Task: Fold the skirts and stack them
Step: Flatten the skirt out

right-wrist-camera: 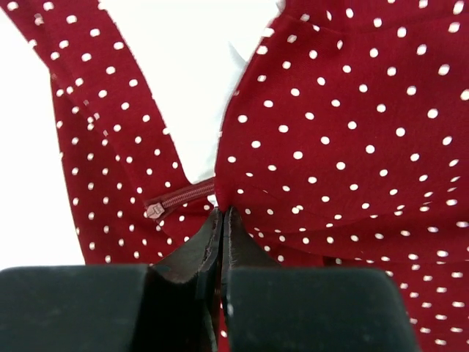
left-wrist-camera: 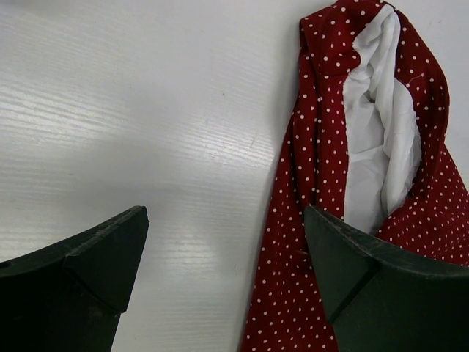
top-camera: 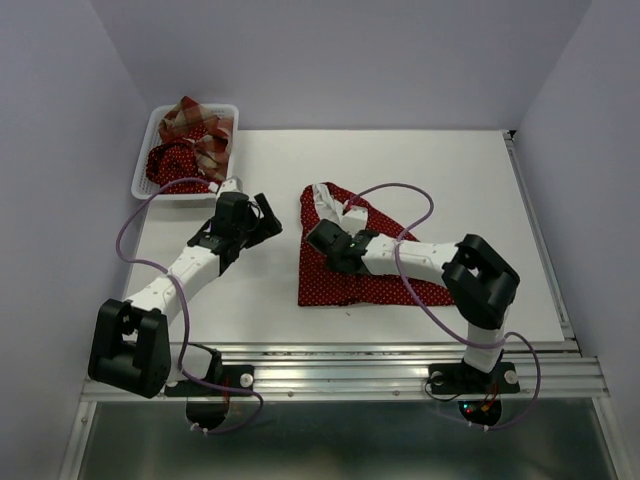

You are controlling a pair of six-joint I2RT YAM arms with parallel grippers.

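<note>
Right wrist alone shows jaws pinching the dotted skirt [right-wrist-camera: 352, 110] by its zipper [right-wrist-camera: 179, 199].

Overhead plus wrist close-ups, sharing skirt [top-camera: 332, 285]

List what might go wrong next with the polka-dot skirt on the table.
1. The right pincer is shut on just a thin edge of the polka-dot skirt beside its zipper; the cloth may slip out when lifted.
2. The left pincer is open and holds nothing, so a one-sided pull may drag the skirt.
3. The white lining shows; the fold may come out uneven.
</note>
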